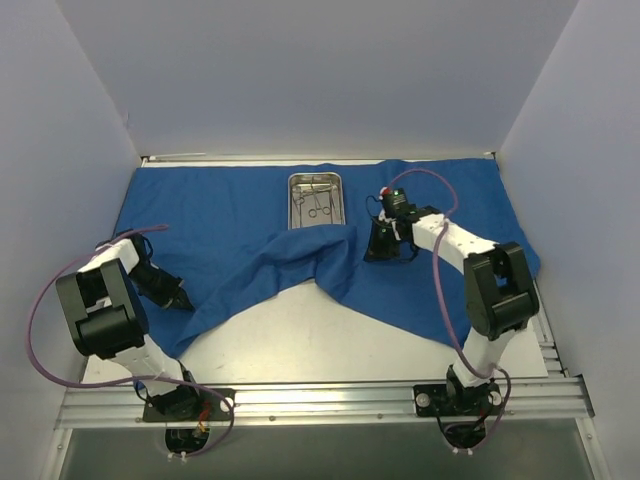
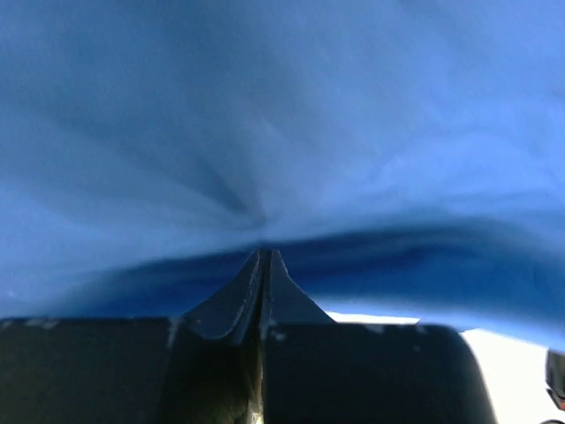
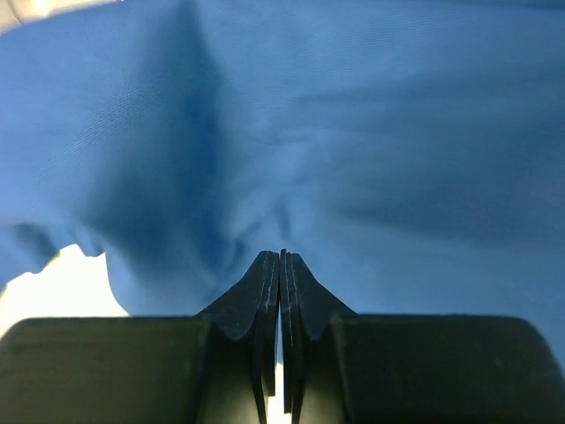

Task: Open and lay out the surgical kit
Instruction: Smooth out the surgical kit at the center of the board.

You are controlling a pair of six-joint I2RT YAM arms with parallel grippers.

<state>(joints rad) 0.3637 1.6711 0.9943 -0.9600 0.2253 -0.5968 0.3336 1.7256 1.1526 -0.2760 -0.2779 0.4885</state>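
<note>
The deep-blue drape lies spread across the back of the table, with a raised fold running across its middle. The steel tray sits on it at the back centre, with the silver ring-handled instruments inside. My left gripper is shut on the drape's front-left edge. In the left wrist view, folds in the drape radiate from its closed tips. My right gripper is shut on the drape just right of the tray. In the right wrist view, creases in the cloth meet its tips.
Bare white table shows in front of the drape between the arms. White walls close in the left, right and back sides. A metal rail with the arm bases runs along the near edge.
</note>
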